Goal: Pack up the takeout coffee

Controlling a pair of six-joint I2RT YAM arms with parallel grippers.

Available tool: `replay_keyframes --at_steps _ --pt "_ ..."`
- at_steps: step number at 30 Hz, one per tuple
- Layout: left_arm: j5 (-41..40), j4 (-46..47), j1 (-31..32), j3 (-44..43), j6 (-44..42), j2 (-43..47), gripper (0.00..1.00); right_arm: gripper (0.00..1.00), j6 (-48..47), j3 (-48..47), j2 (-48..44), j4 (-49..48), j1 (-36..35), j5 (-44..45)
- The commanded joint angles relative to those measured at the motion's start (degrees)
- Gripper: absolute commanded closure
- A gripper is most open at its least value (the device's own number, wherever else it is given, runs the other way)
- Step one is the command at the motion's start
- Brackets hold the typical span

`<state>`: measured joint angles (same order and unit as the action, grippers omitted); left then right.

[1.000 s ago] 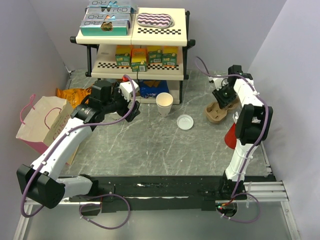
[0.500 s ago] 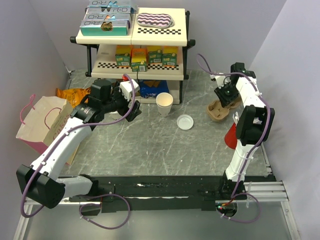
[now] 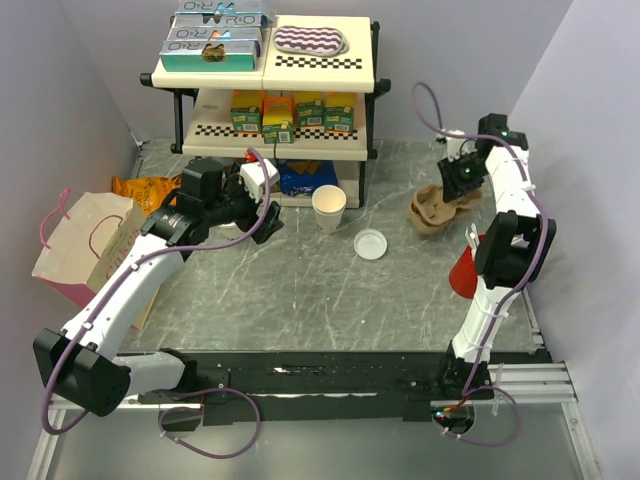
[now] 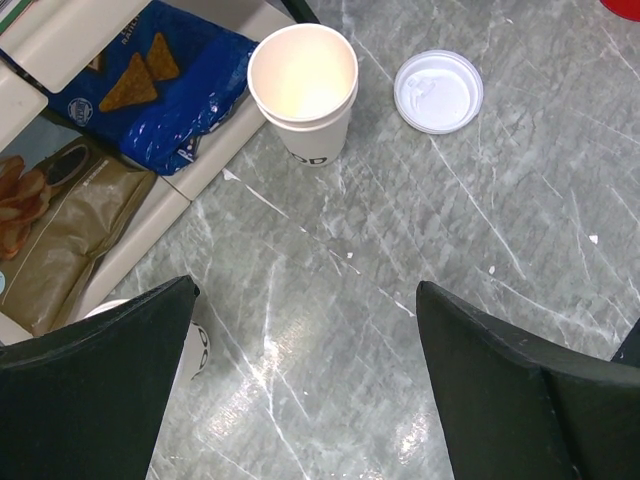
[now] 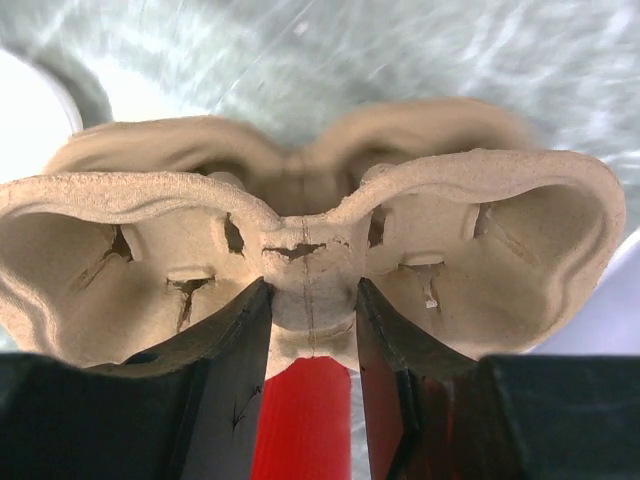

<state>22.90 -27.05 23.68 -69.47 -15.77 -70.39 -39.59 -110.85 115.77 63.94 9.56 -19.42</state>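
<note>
Grey marble tabletop (image 3: 330, 290), shelf rack (image 3: 265, 75) behind; left hand (image 3: 266, 214) spread, right hand (image 5: 312, 295) pinching cardboard carrier (image 5: 450, 250).

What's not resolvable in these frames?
- Left wrist: a white cup is mostly hidden behind a finger of the left tool. Cannot tell whether it has a lid.
- Top view: the right arm covers part of the red cup.
- Right wrist: the cup carrier, clamped in the right tool, fills the frame. The table behind it is blurred.
- Left wrist: the print on the open cup is unreadable.
</note>
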Motion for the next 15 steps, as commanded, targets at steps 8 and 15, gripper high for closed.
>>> replay_keyframes --at_steps 8,15 --pt "2.2 2.4 -0.1 -2.2 0.4 -0.4 0.02 1.0 1.0 7.4 -7.4 -5.3 -2.5 3.3" --pt "1.5 0.9 -0.1 -3.7 -0.1 0.0 0.01 1.0 2.8 6.2 -9.0 -5.0 -3.1 -0.5"
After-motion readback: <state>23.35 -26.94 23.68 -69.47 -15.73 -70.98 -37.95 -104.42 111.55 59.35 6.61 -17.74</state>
